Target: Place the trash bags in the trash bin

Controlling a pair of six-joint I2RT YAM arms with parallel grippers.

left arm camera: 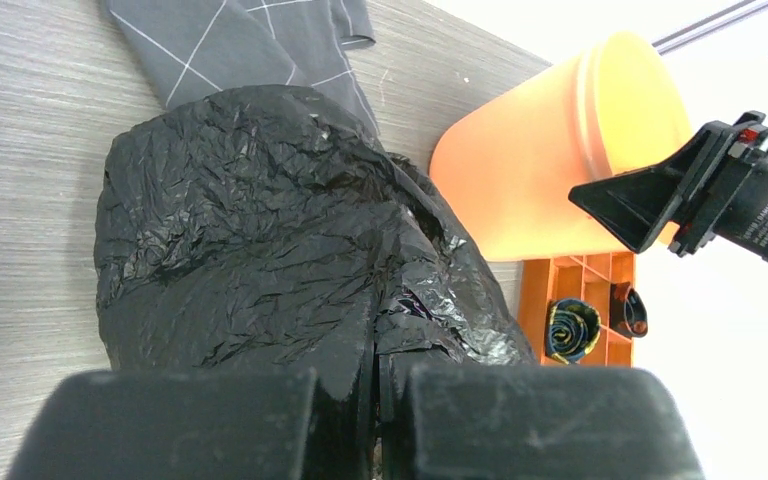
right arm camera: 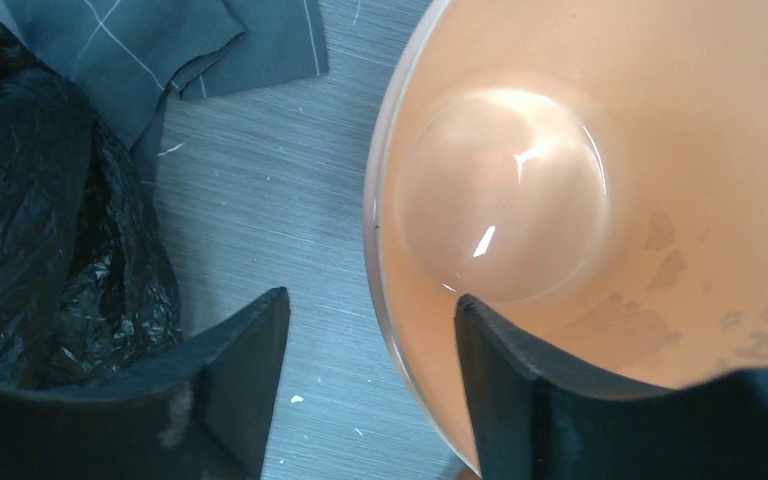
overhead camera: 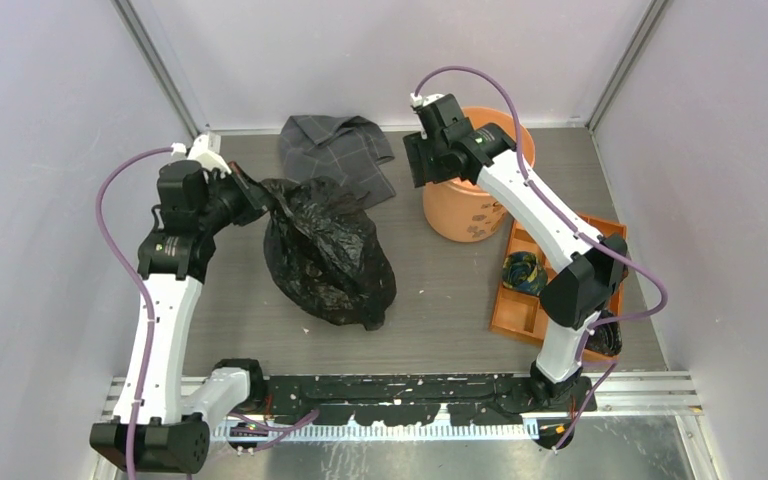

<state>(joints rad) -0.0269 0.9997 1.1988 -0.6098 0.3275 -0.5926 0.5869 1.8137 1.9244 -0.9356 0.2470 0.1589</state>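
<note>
The thin, glossy black plastic film bag [overhead camera: 325,250] hangs crumpled from the left end effector over the grey wood-grain worktop [overhead camera: 440,310], left of the round orange plastic bucket [overhead camera: 455,215] and apart from it; its long axis runs slantwise, the gathered neck at the far end pointing away from the bucket, the bulging body toward the near edge; the left end effector [overhead camera: 252,200] is clamped on that neck, with film pinched between its fingers [left arm camera: 210,420] in the left wrist view; the bucket stands upright, mouth up, with dark marks on its side; the right end effector [right arm camera: 370,330] hangs over the bucket's rim on the side facing the bag, jaws apart, one finger outside the wall and the other inside, the rim between them; a grey checked cloth [overhead camera: 335,150] lies left of the bucket at the far side, its near edge meeting the bag; a flat orange compartment tray [overhead camera: 508,322] sits just beside the bucket on its near right, with a rolled blue-and-yellow bundle [overhead camera: 523,272] in one compartment.
</note>
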